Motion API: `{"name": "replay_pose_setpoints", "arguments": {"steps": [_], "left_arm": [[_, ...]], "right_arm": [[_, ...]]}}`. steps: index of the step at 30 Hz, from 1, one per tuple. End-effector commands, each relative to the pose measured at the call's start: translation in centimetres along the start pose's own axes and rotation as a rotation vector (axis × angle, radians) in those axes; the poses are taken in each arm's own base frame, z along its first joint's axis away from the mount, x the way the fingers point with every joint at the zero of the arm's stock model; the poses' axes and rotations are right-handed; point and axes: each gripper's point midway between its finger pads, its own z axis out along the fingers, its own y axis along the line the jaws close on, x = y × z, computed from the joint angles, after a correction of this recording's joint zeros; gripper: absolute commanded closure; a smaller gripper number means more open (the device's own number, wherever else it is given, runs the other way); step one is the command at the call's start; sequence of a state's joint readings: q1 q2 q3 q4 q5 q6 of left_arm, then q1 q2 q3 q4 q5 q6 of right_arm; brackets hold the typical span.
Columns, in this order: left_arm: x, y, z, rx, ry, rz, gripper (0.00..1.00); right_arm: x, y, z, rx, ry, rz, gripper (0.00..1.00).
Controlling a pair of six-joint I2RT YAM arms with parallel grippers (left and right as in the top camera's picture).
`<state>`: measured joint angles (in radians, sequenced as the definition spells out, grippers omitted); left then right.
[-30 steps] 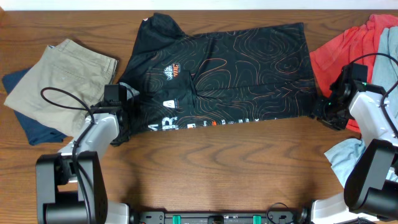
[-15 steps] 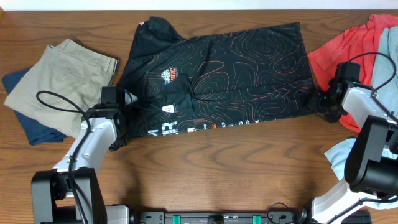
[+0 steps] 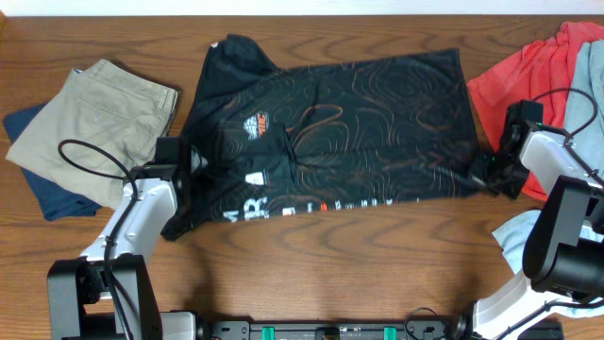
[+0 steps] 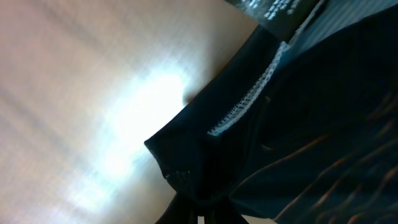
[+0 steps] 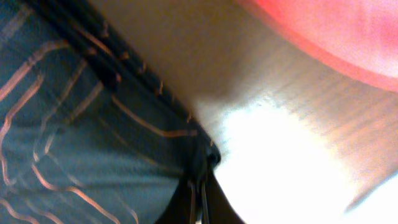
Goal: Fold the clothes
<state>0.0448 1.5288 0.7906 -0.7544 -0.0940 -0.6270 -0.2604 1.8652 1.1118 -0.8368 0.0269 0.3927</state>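
Observation:
The clothes, a black jersey (image 3: 359, 123) with thin orange contour lines and white lettering, lie spread across the middle of the table. My left gripper (image 3: 189, 170) is shut on the jersey's near left edge, where black fabric with a white stitched seam (image 4: 249, 99) bunches at the jaws (image 4: 199, 208). My right gripper (image 3: 483, 175) is shut on the jersey's near right corner, and the patterned cloth (image 5: 93, 124) runs into its closed jaws (image 5: 200, 186). The near hem lies on the wood between the two grippers.
Khaki shorts (image 3: 90, 109) lie on a dark blue garment (image 3: 52, 194) at the left. A red shirt (image 3: 528, 71) and a light blue garment (image 3: 585, 85) lie at the right; more pale blue cloth (image 3: 528, 236) sits near the right arm.
The right gripper has shut on the jersey's near right corner. The jersey's near hem has shifted slightly, and the fabric looks pulled tauter.

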Motion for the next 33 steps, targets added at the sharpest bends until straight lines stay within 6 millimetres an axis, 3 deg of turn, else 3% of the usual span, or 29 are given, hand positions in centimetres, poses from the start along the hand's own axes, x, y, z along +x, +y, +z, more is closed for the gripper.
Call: {"name": "replay_pose_setpoints", "arguments": {"steps": [1, 5, 8, 18, 20, 22, 23, 29, 33], "left_arm": [[1.1, 1.6, 0.0, -0.059, 0.039, 0.046, 0.94], [3.2, 3.4, -0.4, -0.129, 0.128, 0.08, 0.94], [3.5, 3.7, -0.6, -0.137, 0.138, 0.082, 0.94], [1.6, 2.4, -1.9, -0.057, 0.031, 0.06, 0.94], [1.7, 2.7, -2.3, -0.055, 0.028, 0.06, 0.9], [1.9, 2.8, -2.6, -0.053, 0.028, 0.06, 0.84], [2.0, 2.9, -2.8, -0.049, 0.027, 0.059, 0.84], [2.1, 2.2, -3.6, 0.015, 0.017, 0.052, 0.83], [2.1, 0.8, -4.1, 0.1, 0.015, 0.051, 0.83]], "right_arm": [[2.1, -3.8, 0.4, 0.153, 0.081, 0.078, 0.99], [4.2, -6.6, -0.3, 0.239, 0.174, 0.113, 0.99], [5.0, -7.8, -0.6, 0.266, 0.214, 0.131, 0.99], [4.9, -8.0, -1.7, 0.256, 0.194, 0.138, 0.95], [4.8, -7.8, -2.0, 0.237, 0.178, 0.142, 0.84], [4.6, -7.2, -2.4, 0.201, 0.163, 0.148, 0.5], [4.3, -6.9, -2.7, 0.179, 0.151, 0.143, 0.4], [2.4, -4.3, -4.1, 0.012, 0.056, 0.04, 0.44], [2.4, -3.2, -3.8, -0.038, 0.059, 0.014, 0.51]]}}
